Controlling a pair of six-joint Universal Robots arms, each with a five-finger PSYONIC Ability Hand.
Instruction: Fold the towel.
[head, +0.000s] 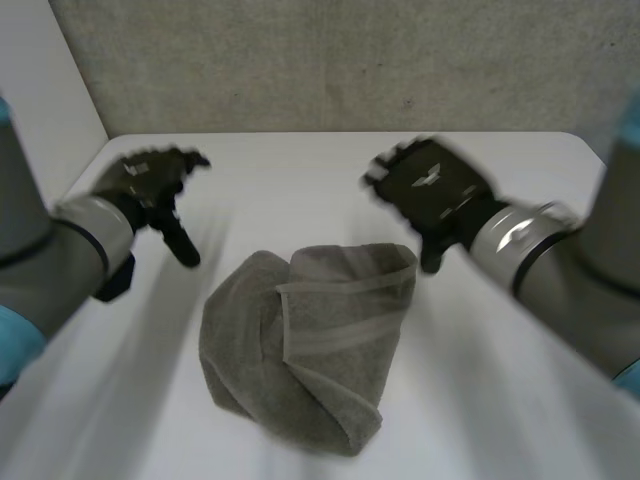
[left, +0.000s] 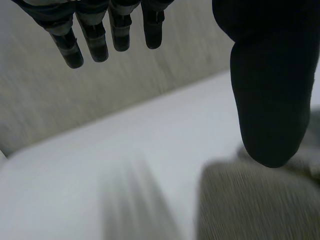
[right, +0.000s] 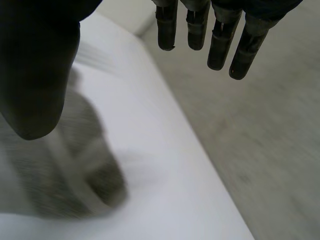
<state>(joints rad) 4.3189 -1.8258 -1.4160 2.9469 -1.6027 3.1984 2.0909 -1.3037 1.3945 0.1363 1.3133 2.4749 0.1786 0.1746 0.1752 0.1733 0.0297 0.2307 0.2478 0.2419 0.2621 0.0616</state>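
The towel (head: 300, 345) lies bunched in the middle of the desk (head: 300, 180), towards its near edge. Your left hand (head: 148, 185) and right hand (head: 432, 188) hover beyond it, well apart, fingers open and holding nothing. You'd do best to find a hemmed corner for each hand and pinch it firmly before lifting.

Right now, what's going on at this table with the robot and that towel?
A two-armed robot is working at a white table on a grey towel, which lies in a loose, rumpled bundle near the middle, partly doubled over but not yet neatly folded. Neither hand holds it. The left hand is open off the towel's left side, and the right hand is open off its right, fingers straight.
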